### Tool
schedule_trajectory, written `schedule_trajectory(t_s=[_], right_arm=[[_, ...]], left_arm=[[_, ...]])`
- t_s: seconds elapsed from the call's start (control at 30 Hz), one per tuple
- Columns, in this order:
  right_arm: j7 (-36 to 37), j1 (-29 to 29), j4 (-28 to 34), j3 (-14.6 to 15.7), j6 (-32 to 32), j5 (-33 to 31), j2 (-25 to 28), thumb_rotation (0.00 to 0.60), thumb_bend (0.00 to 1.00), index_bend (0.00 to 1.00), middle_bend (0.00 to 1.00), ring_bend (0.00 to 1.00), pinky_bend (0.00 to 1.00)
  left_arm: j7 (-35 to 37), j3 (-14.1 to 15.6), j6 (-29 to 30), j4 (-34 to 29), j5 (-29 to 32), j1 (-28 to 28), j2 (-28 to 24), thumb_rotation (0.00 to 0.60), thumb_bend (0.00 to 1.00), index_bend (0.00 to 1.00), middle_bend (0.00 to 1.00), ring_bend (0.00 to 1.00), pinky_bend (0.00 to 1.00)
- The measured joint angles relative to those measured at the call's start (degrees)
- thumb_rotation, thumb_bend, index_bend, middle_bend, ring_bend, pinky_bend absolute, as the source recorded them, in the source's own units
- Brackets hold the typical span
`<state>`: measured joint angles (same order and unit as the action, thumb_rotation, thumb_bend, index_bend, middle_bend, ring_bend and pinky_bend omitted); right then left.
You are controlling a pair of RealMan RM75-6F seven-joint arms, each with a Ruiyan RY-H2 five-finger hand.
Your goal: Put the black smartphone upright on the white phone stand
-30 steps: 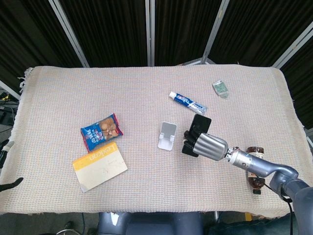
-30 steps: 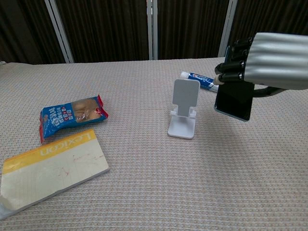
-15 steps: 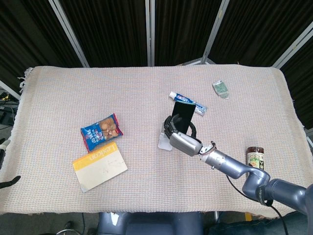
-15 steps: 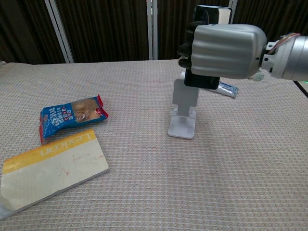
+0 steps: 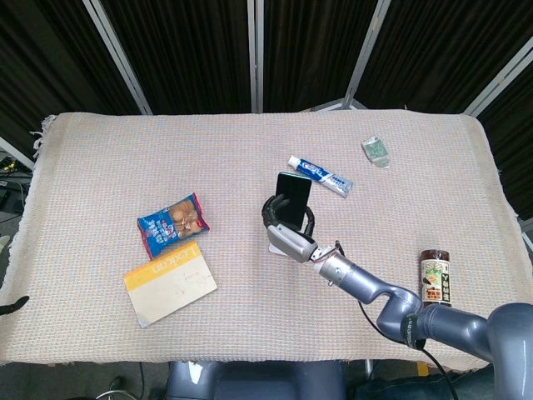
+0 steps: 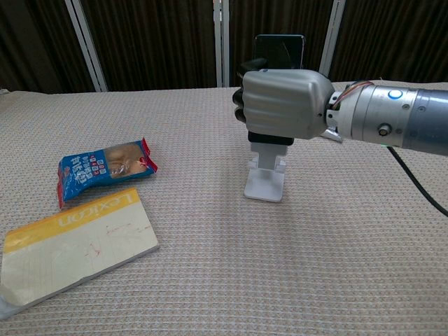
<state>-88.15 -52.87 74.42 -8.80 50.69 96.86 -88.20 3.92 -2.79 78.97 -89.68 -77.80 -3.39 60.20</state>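
Dark curtains framed by pale metal poles close off the back of the scene, and in front of them a table covered with a beige woven cloth (image 5: 125,158) carries everything. The right hand (image 6: 283,105), a silver five-finger hand on a grey arm, is wrapped around the middle of the black slab-shaped smartphone (image 6: 278,51), holding it upright with its top edge poking above the knuckles. The phone hangs directly over the white plastic phone stand (image 6: 265,183), whose backrest is mostly hidden behind the hand; whether the phone's lower edge already touches the stand's ledge cannot be told from either view. The left hand just shows at the far left edge of the head view. Off to the side lie a blue snack packet (image 5: 173,223), a yellow-spined notebook (image 5: 169,284), a white and blue toothpaste tube (image 5: 321,175), a small green sachet (image 5: 376,151) and a brown jar with a dark lid (image 5: 435,279). The phone is likely rigid, fairly light and smooth-sided, so it could slip through a loose grasp; a firm hold across the long edges at mid-height seems right, leaving the bottom edge free to seat on the ledge. The stand looks light and may slide or tip if pushed sideways.
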Motion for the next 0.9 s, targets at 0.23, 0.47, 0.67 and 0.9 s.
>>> schedule_trajectory(t_s=[0.23,0.47,0.67,0.9], right_arm=[[1.50,0.02,-2.84,1.01,1.31,0.82,-2.22,0.600,0.29,0.57,0.60,0.50,0.43],[2.17,0.53,-6.84,2.15,3.25,1.73,-4.98,0.600,0.29,0.56,0.59,0.50,0.43],[1.12,1.05,-8.65,2.62,4.13,1.92,-6.49,0.600,0.29,0.55,0.59,0.50,0.43],[0.15,1.45,-10.29,3.31,4.18,2.00,-7.56,0.600,0.29,0.55,0.58,0.50,0.43]], left_arm=[[-0.17,-0.06,-0.05,-0.28,-0.04,-0.13,-0.04,0.600,0.00,0.00,0.00,0.00,0.00],[-0.80,-0.09,-0.11,-0.37,0.16,-0.19,0.06,0.600,0.00,0.00,0.00,0.00,0.00],[-0.99,-0.13,-0.19,-0.29,0.32,-0.27,0.18,0.600,0.00,0.00,0.00,0.00,0.00],[-0.86,-0.11,-0.69,-0.16,0.50,-0.44,0.23,0.600,0.00,0.00,0.00,0.00,0.00]])
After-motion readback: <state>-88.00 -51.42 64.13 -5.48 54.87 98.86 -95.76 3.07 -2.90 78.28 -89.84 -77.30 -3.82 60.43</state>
